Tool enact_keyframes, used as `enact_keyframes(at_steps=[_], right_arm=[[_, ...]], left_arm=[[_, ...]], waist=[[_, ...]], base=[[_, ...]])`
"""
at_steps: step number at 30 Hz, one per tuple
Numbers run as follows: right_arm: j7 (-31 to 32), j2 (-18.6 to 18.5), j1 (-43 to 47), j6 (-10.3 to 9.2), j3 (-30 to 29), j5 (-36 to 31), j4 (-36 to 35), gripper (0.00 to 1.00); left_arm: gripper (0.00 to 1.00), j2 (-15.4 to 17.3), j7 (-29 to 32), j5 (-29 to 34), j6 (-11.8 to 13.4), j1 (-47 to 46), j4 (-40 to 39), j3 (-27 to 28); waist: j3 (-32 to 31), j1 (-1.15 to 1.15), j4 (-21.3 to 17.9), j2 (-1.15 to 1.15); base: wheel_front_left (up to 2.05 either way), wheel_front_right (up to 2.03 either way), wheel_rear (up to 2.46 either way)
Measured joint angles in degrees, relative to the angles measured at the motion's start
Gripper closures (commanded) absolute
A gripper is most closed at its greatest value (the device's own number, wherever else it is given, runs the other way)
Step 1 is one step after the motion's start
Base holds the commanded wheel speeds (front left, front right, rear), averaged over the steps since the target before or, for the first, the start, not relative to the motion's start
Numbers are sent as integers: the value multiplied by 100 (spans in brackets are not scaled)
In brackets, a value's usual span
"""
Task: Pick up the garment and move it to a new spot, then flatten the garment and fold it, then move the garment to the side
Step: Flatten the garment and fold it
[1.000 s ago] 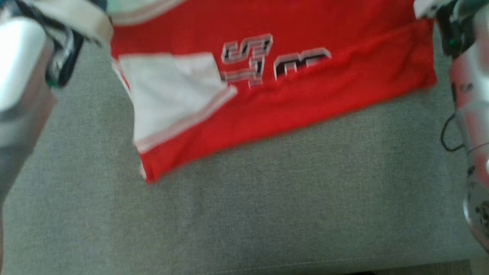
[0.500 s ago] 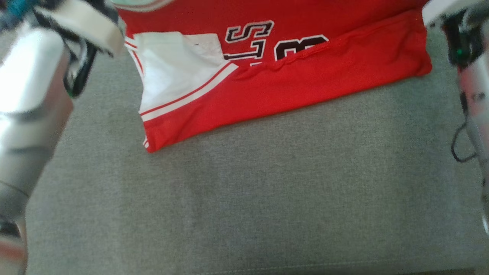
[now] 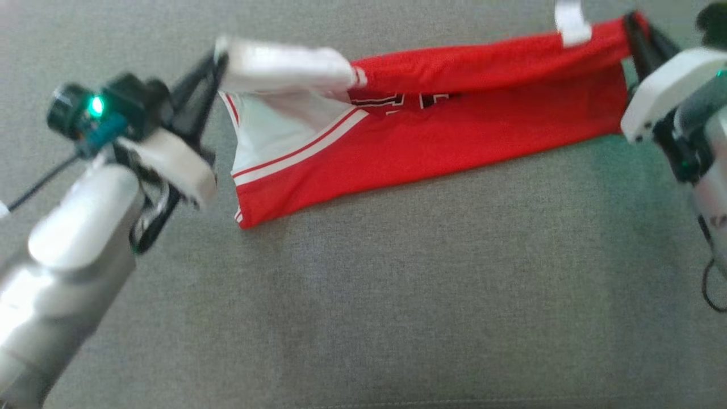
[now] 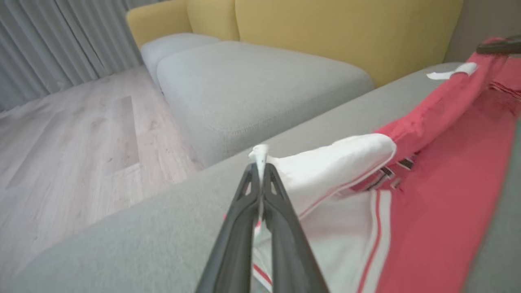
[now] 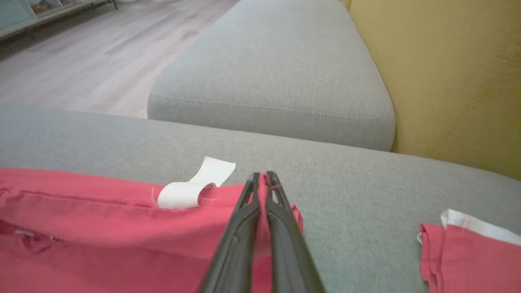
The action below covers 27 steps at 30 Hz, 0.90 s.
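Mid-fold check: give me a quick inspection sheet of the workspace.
Surface: grey sofa cushion, red jersey across its far part.
Job's things: red jersey, far edge lifted between both grippers; white tag sticking up near its right end.
Clutter: another folded red garment to the right of the jersey.
Grippers: left gripper shut on the white corner; right gripper shut on the red corner.
Cables: dark cable by left wrist; second cable loops beside right arm.
Surroundings: yellow backrest, wood floor, grey curtain.

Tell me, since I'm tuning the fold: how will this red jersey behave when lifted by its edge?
Likely floppy: the red jersey sags between the left gripper and right gripper. Probably light: fingertip pinches alone hold its edge up. Thin fabric could slip.
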Motion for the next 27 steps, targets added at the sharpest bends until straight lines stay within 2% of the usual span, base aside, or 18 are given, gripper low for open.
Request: enact_keyframes(at_steps=[11, 24, 25, 26, 27], right_arm=[[539, -653, 229, 0, 1047, 233, -167, 100], [867, -725, 206, 0, 1816, 534, -78, 100], [956, -726, 206, 0, 1871, 558, -43, 88], [1002, -725, 209, 0, 1911, 582, -9, 0], [1096, -723, 209, 0, 1913, 672, 10, 0]], left_arm=[[100, 528, 1013, -234, -45, 849, -1167, -457], [100, 780, 1631, -399, 108, 897, -1682, -588], [75, 779, 1706, -405, 118, 900, -1681, -606], [0, 780, 1758, -404, 154, 905, -1677, -627], [0, 775, 1738, -392, 218, 913, -1679, -630]], waist=[[-122, 0, 0, 0], [-75, 1, -54, 0], [-82, 1, -59, 0], [-92, 1, -64, 0], [-104, 1, -69, 0]], base=[[0, 0, 0], [0, 0, 0], [0, 0, 0], [0, 0, 0], [0, 0, 0]])
